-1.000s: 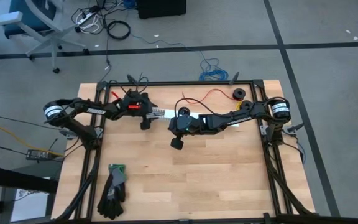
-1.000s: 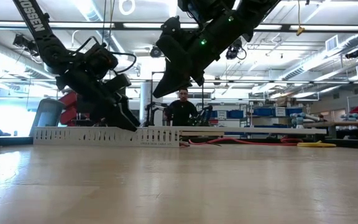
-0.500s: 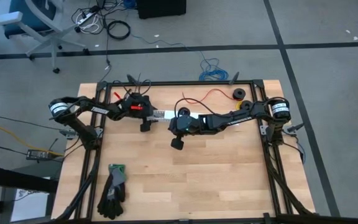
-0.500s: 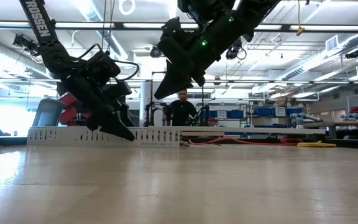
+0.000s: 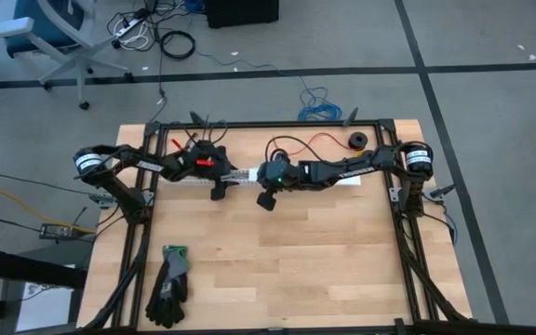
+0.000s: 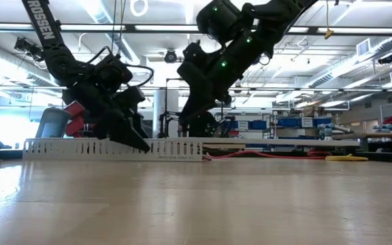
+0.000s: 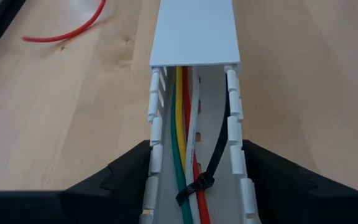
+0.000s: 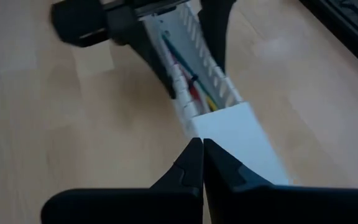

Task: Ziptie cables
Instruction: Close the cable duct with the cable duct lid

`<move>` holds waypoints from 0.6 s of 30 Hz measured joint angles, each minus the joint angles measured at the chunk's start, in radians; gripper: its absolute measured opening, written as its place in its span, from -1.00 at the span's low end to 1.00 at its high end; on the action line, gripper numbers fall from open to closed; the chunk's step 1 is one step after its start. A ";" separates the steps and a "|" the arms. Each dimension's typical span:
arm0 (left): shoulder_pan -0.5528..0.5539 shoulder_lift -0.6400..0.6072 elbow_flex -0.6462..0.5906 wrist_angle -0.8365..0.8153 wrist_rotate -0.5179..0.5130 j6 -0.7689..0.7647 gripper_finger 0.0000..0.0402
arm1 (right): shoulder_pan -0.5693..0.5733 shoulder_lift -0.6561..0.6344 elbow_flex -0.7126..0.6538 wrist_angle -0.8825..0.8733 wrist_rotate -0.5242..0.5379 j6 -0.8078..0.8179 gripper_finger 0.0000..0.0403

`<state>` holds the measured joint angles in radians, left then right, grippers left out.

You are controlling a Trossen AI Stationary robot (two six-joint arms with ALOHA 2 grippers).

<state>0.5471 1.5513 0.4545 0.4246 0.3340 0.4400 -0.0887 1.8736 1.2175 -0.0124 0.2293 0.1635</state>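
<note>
Looking nearly finished: a black zip tie [image 7: 207,168] already circles the cables [image 7: 182,143] in the slotted channel [image 7: 194,37] (tail untrimmed); left gripper [image 7: 194,171] straddles that channel's walls, right gripper [image 8: 202,163] hovers pinched together.

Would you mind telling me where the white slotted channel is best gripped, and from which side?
Grip the white slotted channel across its two slotted side walls on the open stretch, coming down from above as the left end effector straddles it. The walls are parallel and upright; the covered part offers only a flat lid, and the cables with their black ziptie lie inside.
</note>
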 joint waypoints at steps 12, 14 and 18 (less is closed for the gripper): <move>-0.038 0.000 -0.002 0.017 -0.005 -0.016 0.20 | -0.077 0.232 0.091 0.171 -0.226 0.018 -1.00; -0.038 0.000 -0.002 0.017 -0.007 -0.024 0.20 | -0.068 0.251 0.102 0.241 -0.221 -0.021 -1.00; -0.041 0.000 0.000 0.022 -0.006 -0.027 0.20 | -0.044 0.217 0.103 0.282 -0.158 -0.093 -1.00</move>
<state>0.5065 1.5513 0.4541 0.4471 0.3278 0.4130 -0.1329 2.0907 1.3201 0.2697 0.0715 0.0709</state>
